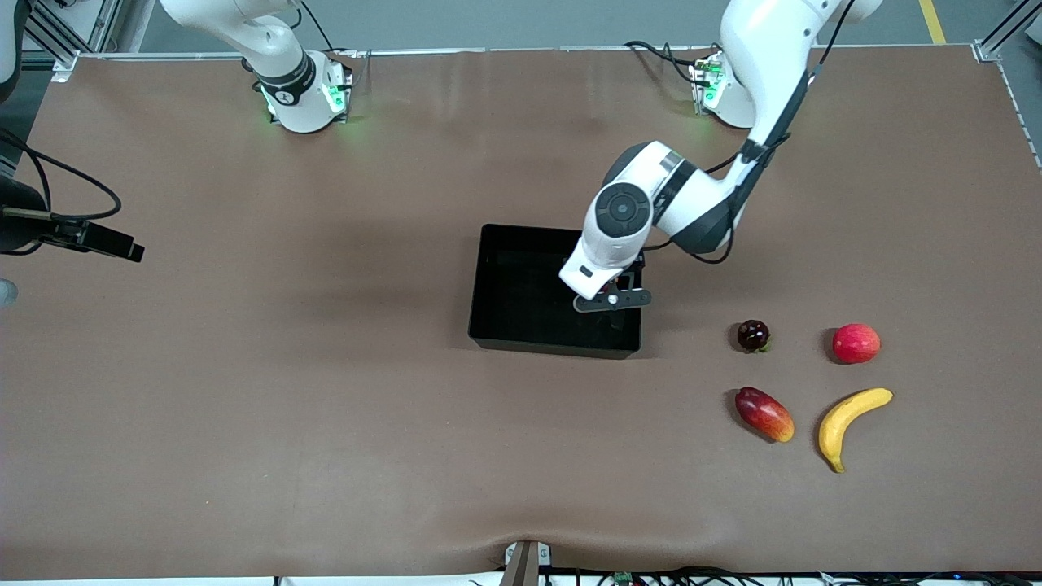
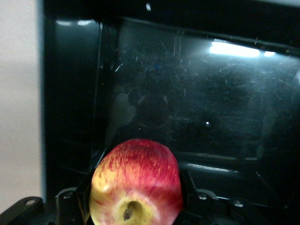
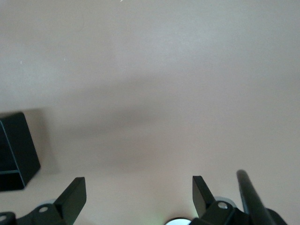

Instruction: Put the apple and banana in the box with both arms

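My left gripper (image 1: 612,298) is over the black box (image 1: 498,332), at the corner nearest the fruits, and is shut on the apple (image 2: 138,178). The apple is red with yellow streaks, its stem dimple facing the camera, and hangs above the box's floor. In the front view the hand hides the apple. The left wrist view shows the box's wall (image 2: 70,93). The yellow banana (image 1: 847,419) lies on the table toward the left arm's end, nearer the front camera than the box. My right gripper (image 3: 139,185) is open and empty over bare table, away from the box, and is moving.
A red-pink round fruit (image 1: 856,343), a dark round fruit (image 1: 753,334) and an oblong red-orange fruit (image 1: 763,413) lie near the banana. A corner of the box (image 3: 16,150) shows in the right wrist view. The brown table stretches wide around the box.
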